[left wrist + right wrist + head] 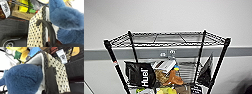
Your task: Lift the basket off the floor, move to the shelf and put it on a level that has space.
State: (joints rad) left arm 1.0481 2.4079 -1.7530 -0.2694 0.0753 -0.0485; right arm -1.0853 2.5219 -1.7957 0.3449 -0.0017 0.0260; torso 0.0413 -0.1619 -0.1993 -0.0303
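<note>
Woven cream basket (35, 31), black-flecked, dark braided rim, pale lining; seen close in both wrist views, one end per arm. Fingers of either arm: cannot tell whether open or closed; none can be made out.

Left end: dark loop handle (48, 30) arching off the rim, very near the wrist camera.

Right end: dark handle patch (50, 79) against the flecked wall (58, 73).

Contents: blue plush toy (22, 78), bulky, rising above the rim.

Position: basket appears raised off the floor and close to the shelf (166, 60), since packaged goods on the tiers show just behind it in both wrist views.

Shelf: black wire rack against a grey wall. Top level (166, 38) bare. Tier below crowded: black "Huel" bag (141, 74), pale packet (164, 65), orange-brown soft toy, tan-brown item, dark pouch (206, 70).

Risks, as judged: basket looks to sit lower than the top level, so its rim may catch on a post or the tier edge; uneven lifting between the arms would tilt it and spill the plush; brushing the crowded tier could knock goods off.
</note>
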